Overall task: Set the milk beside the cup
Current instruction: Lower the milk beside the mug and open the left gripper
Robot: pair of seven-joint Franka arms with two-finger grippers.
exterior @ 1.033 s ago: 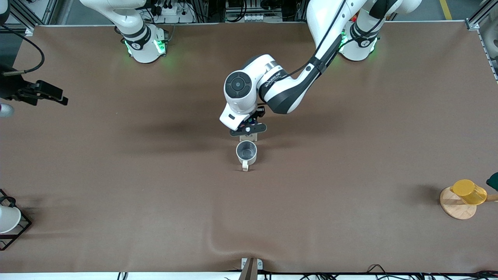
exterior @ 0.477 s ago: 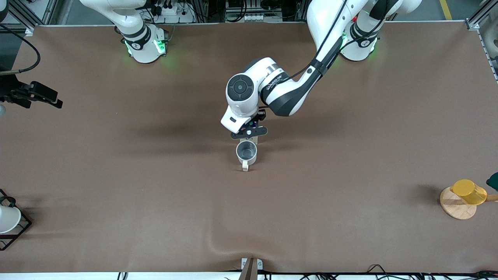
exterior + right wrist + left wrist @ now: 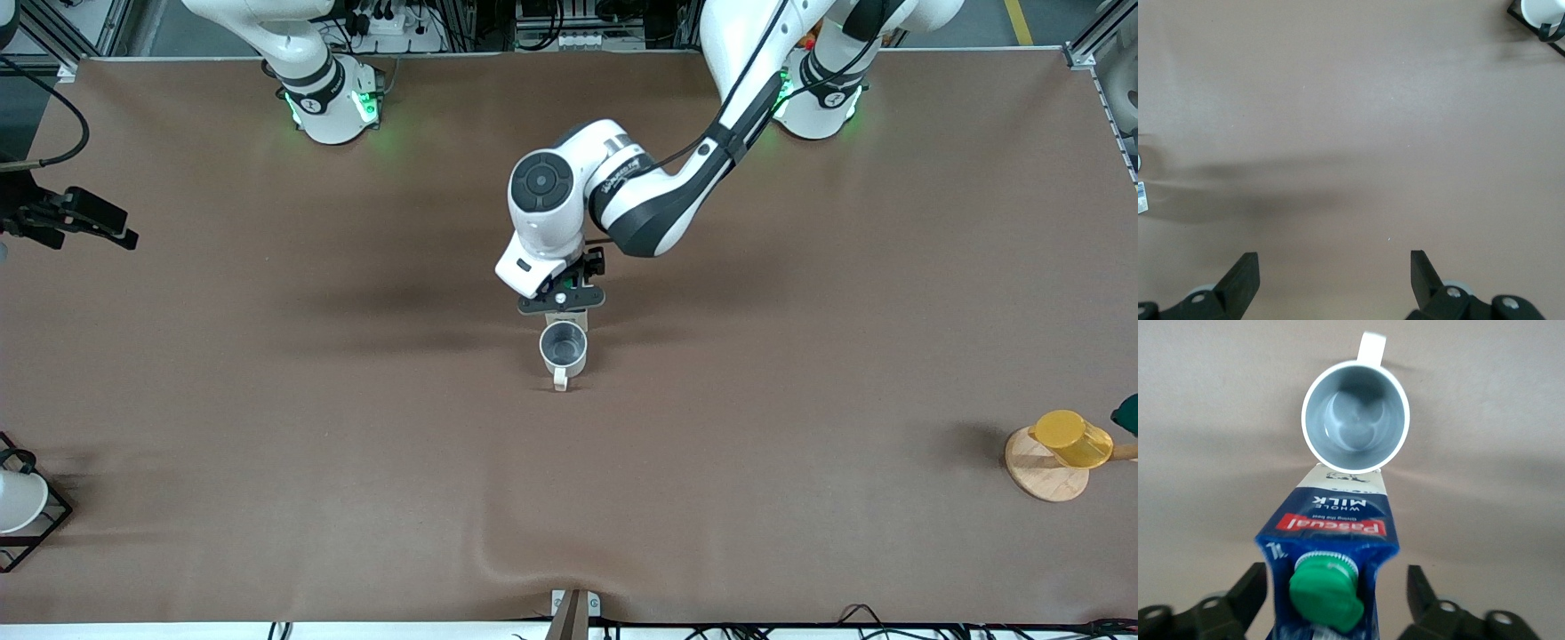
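Note:
The milk (image 3: 1338, 527), a dark blue carton with a green cap, stands upright on the table against the cup (image 3: 1356, 423), an off-white mug with a grey inside. In the front view only a whitish strip of the milk (image 3: 569, 317) shows under the left hand, just farther from the camera than the cup (image 3: 564, 347). My left gripper (image 3: 562, 300) is over the milk, its fingers (image 3: 1418, 587) open and spread either side of the carton top, with a gap on one side. My right gripper (image 3: 124, 233) is open and empty over the right arm's end of the table.
A yellow cup on a wooden disc (image 3: 1067, 440) stands at the left arm's end, near the camera. A white cup in a black wire rack (image 3: 18, 502) stands at the right arm's end, near the camera, and shows in the right wrist view (image 3: 1541, 13).
My left hand has risen slightly above the milk, which stays standing by the cup. My right gripper has barely moved at the right arm's end of the table.

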